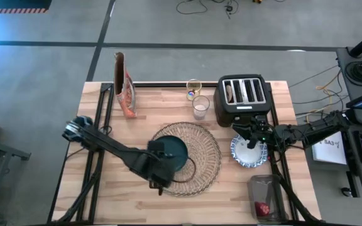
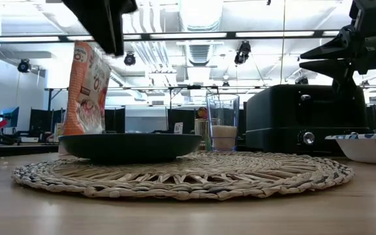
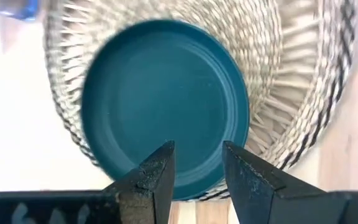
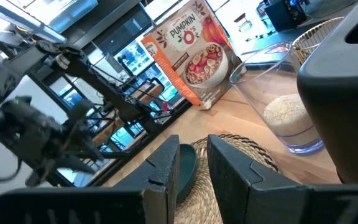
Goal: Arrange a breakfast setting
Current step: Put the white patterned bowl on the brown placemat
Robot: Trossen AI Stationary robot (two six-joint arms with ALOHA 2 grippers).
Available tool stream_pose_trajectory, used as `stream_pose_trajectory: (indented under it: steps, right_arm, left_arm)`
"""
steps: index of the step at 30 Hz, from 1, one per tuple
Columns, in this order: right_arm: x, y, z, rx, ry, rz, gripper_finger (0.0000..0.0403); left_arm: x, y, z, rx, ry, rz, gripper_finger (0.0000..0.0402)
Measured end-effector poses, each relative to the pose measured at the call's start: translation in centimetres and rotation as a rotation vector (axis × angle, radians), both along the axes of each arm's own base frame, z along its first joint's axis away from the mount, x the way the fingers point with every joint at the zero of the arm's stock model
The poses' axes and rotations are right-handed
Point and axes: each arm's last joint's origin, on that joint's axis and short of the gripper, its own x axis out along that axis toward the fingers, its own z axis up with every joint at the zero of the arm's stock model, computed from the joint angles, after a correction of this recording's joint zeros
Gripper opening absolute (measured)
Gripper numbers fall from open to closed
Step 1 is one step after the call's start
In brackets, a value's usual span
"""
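- High view: the dark teal round plate [image 1: 175, 152] lies on the large round woven wicker placemat [image 1: 203, 157], at its nine o'clock side — the left claw [image 1: 159, 180] hangs over the plate.
- High view: the right claw [image 1: 251, 139] hovers over the blue-and-white patterned bowl [image 1: 249, 152] on the wooden surface [image 1: 137, 201], at three o'clock from the mat.
- Left wrist view: the claw [image 3: 197, 171] stands narrowly parted, empty, above the plate [image 3: 166, 99].
- Right wrist view: the claw [image 4: 191, 165] is narrowly parted — holding nothing.

Pale planked wooden table [image 1: 105, 194], coarse woven wicker placemat [image 2: 194, 176], smooth matt teal plate [image 3: 166, 106], clear glass [image 2: 222, 121], glossy printed cereal bag [image 4: 194, 53], glazed patterned bowl [image 1: 249, 152], black satin-finish toaster [image 1: 244, 100]
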Motion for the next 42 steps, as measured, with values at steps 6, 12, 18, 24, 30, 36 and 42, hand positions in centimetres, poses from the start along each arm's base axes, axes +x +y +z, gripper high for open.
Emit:
stream_pose_trajectory:
  steps: [6,12,18,24,30,36,42]
  right_arm:
    - [0.0,0.0,0.0,0.000,0.000,0.000,0.0073]
    - [0.0,0.0,0.0,0.000,0.000,0.000,0.0073]
    - [0.0,0.0,0.0,-0.012,0.003,-0.001,0.0073]
    - [0.0,0.0,0.1,-0.047,0.008,-0.003,0.0073]
    - [0.0,0.0,0.3,-0.043,-0.012,-0.007,0.0073]
    - [0.1,0.0,0.8,-0.036,-0.007,-0.008,0.0073]
    - [0.5,-0.1,3.7,-0.077,0.148,-0.062,0.0073]
  left_arm:
    - [-4.8,1.6,1.4,-0.051,-0.236,0.077,0.0116]
    - [-7.4,1.8,-0.1,-0.206,-0.595,-0.080,0.0117]
    - [-9.1,2.4,-1.9,-0.297,-0.805,-0.268,0.0117]
    - [-10.2,3.4,-2.7,-0.328,-0.857,-0.289,0.0117]
    - [-10.9,5.6,-2.5,-0.303,-0.900,-0.228,0.0117]
    - [-11.3,7.2,-3.3,-0.298,-0.915,-0.187,0.0117]
    - [-11.9,7.9,-3.5,-0.293,-0.945,-0.178,0.0116]
